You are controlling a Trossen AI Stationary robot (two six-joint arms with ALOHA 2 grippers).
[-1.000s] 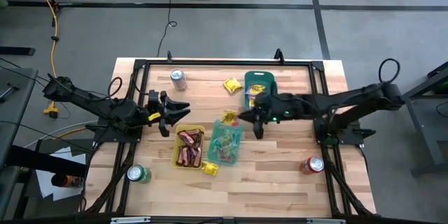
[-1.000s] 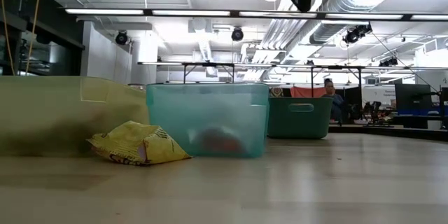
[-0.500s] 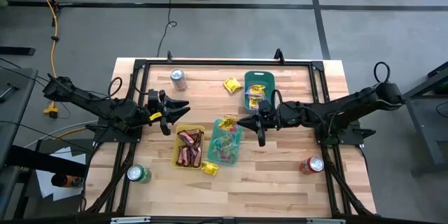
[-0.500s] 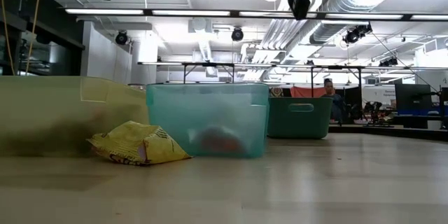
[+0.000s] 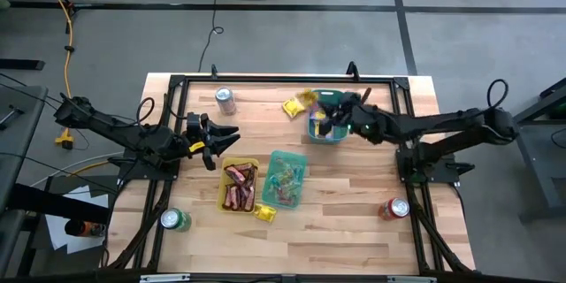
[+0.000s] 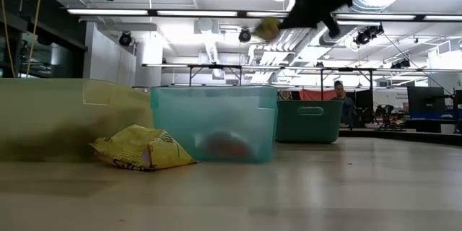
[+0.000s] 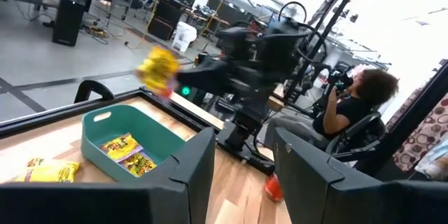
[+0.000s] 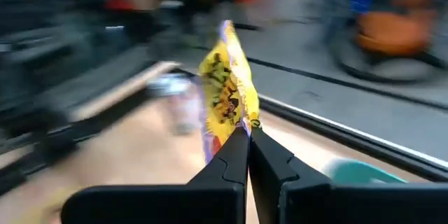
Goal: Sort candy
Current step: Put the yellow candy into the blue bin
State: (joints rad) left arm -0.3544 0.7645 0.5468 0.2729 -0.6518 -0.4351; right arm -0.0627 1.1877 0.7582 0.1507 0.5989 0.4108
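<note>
**A:** Candy first, from the high view. Where is it?

**B:** The right gripper (image 5: pixel 320 109) holds a bright yellow crinkled packet (image 5: pixel 306 99) above the far end of the dark green plastic tray (image 5: pixel 327 128). Another yellow packet (image 5: pixel 290 107) lies on the wooden table (image 5: pixel 354 221) just beside that tray. Dark red-brown wrapped bars (image 5: pixel 239 186) fill the yellow rectangular tray (image 5: pixel 223 196), and small pale pieces (image 5: pixel 285 181) sit in the teal translucent tray (image 5: pixel 299 161). One more yellow packet (image 5: pixel 264 213) lies at the near ends of those two trays.

**A:** And the left gripper (image 5: pixel 217 140)?

**B:** It hangs beside the yellow tray's far end, fingers partly open, holding nothing.

**A:** The low view?

**B:** A yellow packet (image 6: pixel 142 148) rests on the table against the teal tray (image 6: pixel 214 123); the held packet (image 6: pixel 268 27) hangs high above.

**A:** Left wrist view?

**B:** The carried packet (image 7: pixel 158 69) is above the green tray (image 7: pixel 136 142), which holds two yellow packets (image 7: pixel 128 152). A seated person (image 7: pixel 352 110) is in the room behind.

**A:** Right wrist view?

**B:** The fingers (image 8: pixel 234 164) are pinched together on the packet's (image 8: pixel 228 87) lower edge.
</note>
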